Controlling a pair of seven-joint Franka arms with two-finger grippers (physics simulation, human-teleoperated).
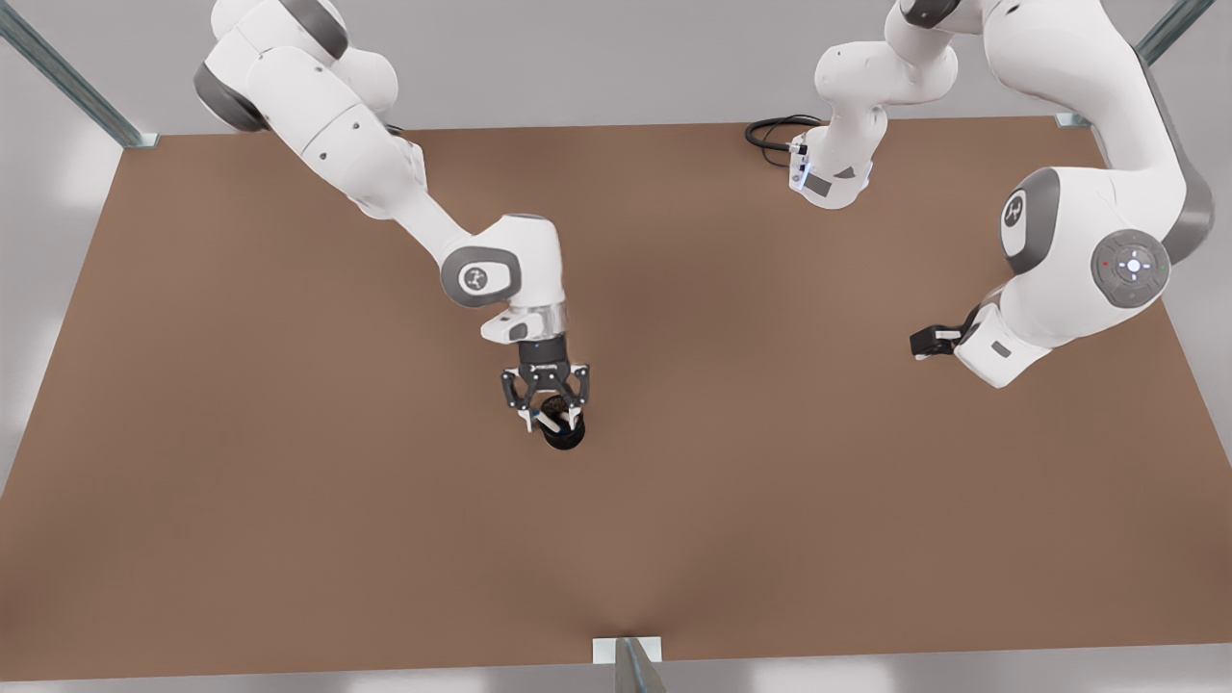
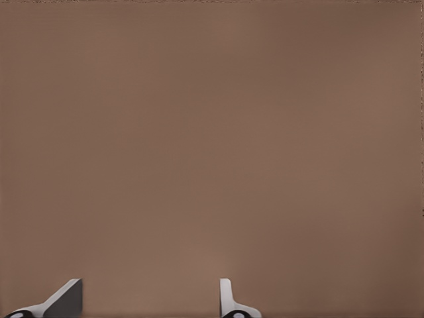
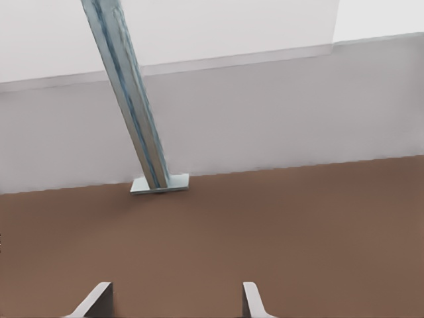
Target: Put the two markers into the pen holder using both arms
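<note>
Brown table (image 1: 289, 500) spans the front view. 1 black cable (image 1: 770, 135) loops at its far edge. Metal frame posts (image 3: 132, 106) stand on plates at the table's corners and near edge.

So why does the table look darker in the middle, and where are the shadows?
Front view: the table shades darker between the arms, and only a faint shadow lies around the pen holder under the left gripper. Left wrist view: flat, even brown with no glare. Right wrist view: the metal post casts no hard shadow beyond the open right gripper.
</note>
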